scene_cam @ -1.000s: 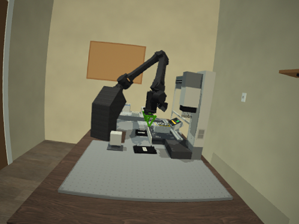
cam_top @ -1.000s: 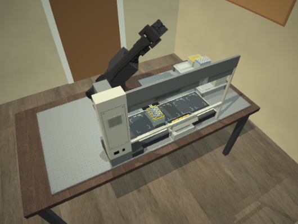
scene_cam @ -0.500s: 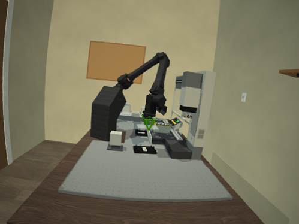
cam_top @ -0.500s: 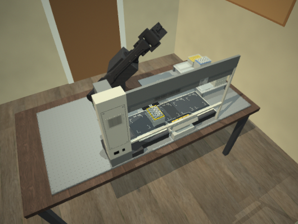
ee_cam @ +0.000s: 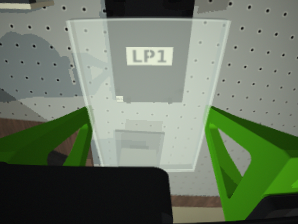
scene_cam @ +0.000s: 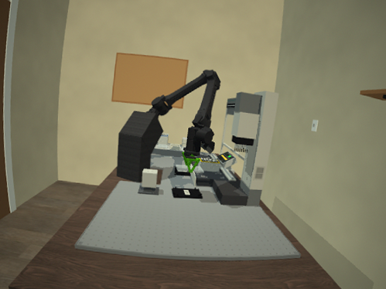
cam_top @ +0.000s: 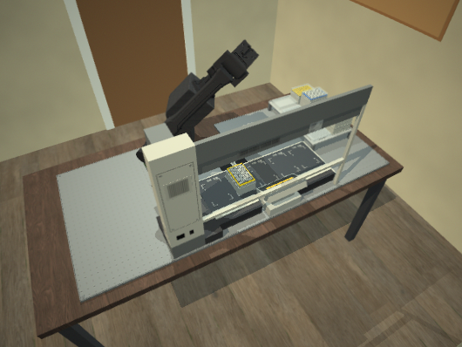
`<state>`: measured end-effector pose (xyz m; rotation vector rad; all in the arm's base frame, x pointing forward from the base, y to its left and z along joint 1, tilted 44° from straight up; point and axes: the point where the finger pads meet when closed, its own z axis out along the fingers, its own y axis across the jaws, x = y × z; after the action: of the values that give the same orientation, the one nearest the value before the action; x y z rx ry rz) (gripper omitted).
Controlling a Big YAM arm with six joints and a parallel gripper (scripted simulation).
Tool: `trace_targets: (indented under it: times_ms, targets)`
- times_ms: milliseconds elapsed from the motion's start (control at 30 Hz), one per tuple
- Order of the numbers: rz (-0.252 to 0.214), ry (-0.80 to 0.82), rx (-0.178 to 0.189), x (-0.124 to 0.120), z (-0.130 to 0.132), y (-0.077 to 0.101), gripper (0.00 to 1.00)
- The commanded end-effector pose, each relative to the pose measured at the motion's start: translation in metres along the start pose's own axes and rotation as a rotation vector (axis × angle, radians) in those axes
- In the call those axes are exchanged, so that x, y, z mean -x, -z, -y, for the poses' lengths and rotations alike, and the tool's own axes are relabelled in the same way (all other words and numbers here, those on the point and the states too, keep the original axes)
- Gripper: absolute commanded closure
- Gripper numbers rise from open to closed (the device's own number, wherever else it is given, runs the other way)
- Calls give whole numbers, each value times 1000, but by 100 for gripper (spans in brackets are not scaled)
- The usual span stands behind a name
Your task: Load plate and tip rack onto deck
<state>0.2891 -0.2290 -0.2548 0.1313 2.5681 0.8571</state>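
Observation:
In the wrist view my gripper [ee_cam: 148,112] has its green fingers shut on the long sides of a clear plate lid [ee_cam: 149,92]. The lid hangs level a little above the perforated table. Through it I see a dark grey pad with the label LP1. In the exterior view the gripper [scene_cam: 191,163] hangs low under the bent arm, left of the deck. A yellow-rimmed tip rack [cam_top: 241,174] with pale rings sits uncovered on the deck. The sample plate is not clear to me in any view.
The deck machine's tall cream column [cam_top: 174,192] and grey gantry beam [cam_top: 283,122] stand close by. The shelf holds racks and a pale flat item [cam_top: 305,96] at the back right. A small white box [scene_cam: 149,178] and a black pad [scene_cam: 186,192] lie on the grey mat.

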Motion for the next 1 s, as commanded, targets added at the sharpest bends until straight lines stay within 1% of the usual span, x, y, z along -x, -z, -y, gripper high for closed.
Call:
trace_targets:
  times_ms: [0,33,100,133,167,233,367,500,567,600,667,700,767,967]
  targets:
    - [13,6,-16,9,4,-2,100]
    - [11,3,-13,7,4,-6,100]
    - [11,3,-13,7,4,-6,100]
    - [20,-4,-21,7,7,-2,100]
    - [15,-8,-15,4,6,-8,100]
    - [9,1,-11,6,4,-14,100]
    - [11,3,-13,7,5,-20,100]
    - [27,8,-29,14,13,-19,100]
    - [16,11,-19,12,10,-29,100]
    - [16,10,-19,12,10,-31,100]
    - [16,10,-19,12,10,-31,100]
    - [33,6,-35,16,12,-20,100]
    - [12,4,-14,9,7,-37,100]
    - [15,9,-17,11,9,-46,100]
